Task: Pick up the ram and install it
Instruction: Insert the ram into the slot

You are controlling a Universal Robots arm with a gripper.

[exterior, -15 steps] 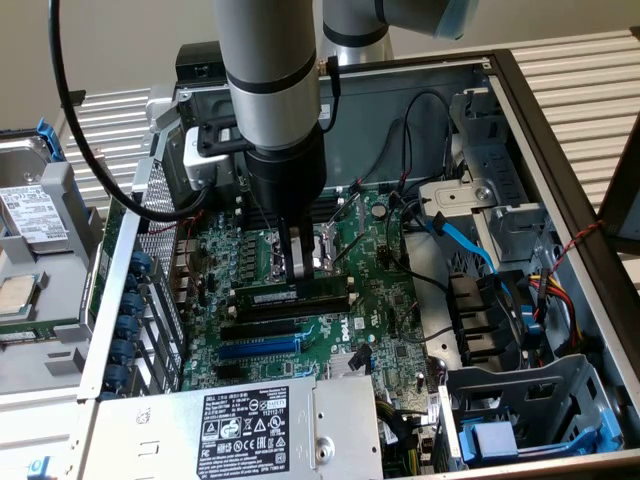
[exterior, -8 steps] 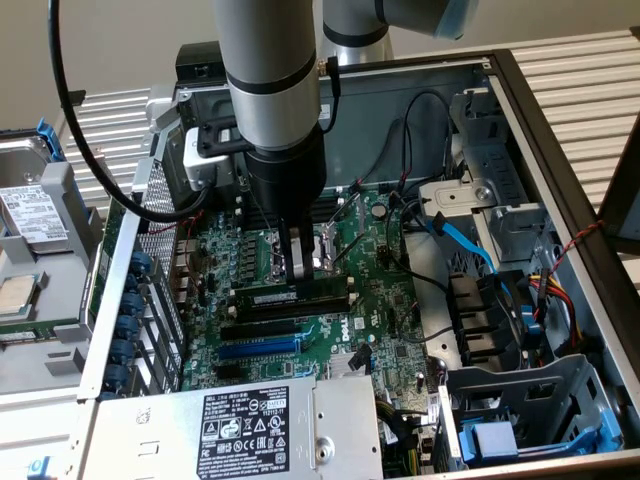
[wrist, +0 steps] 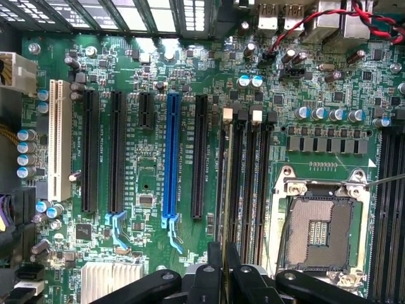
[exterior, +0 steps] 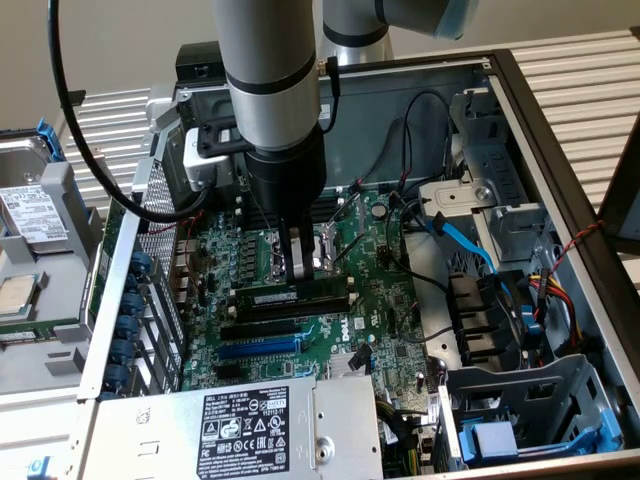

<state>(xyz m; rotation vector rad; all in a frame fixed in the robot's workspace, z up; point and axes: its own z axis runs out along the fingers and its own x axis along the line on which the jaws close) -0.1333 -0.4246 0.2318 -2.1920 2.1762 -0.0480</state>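
ram pinched in the gripper at the memory slots

exterior view, from its left to its right. outside the case, a grey hard drive with a silver label (exterior: pixel 28 215). next, a column of blue plastic clips (exterior: pixel 135 300) along one wall of the open grey metal computer case (exterior: pixel 560 150). low in front, a silver power supply box with a black label (exterior: pixel 245 420). mid-case, the green motherboard (exterior: pixel 375 265), and over it the thick grey robot arm (exterior: pixel 270 80), pointing straight down. under the arm, the black gripper (exterior: pixel 298 268), drawn narrow and clamped on the upper edge of the long, thin dark-green ram strip with a pale label (exterior: pixel 285 298). ram lying lengthwise right at the long black memory slots (exterior: pixel 335 295); seated or just above, cannot tell. nearer the camera, a long blue expansion slot (exterior: pixel 258 348). further right, a light-blue flat cable (exterior: pixel 465 240), then a grey metal drive cage (exterior: pixel 530 390) in the corner.

wrist view, in turn: a white plastic slot (wrist: pixel 60 139), long black expansion slots (wrist: pixel 90 152), the blue expansion slot, then the ram seen edge-on, gripped between two black fingers (wrist: pixel 212 278) and lined up with the memory slots. just beside those, an open silver cpu socket (wrist: pixel 316 234). beyond it, twisted red and black wires (wrist: pixel 354 19).
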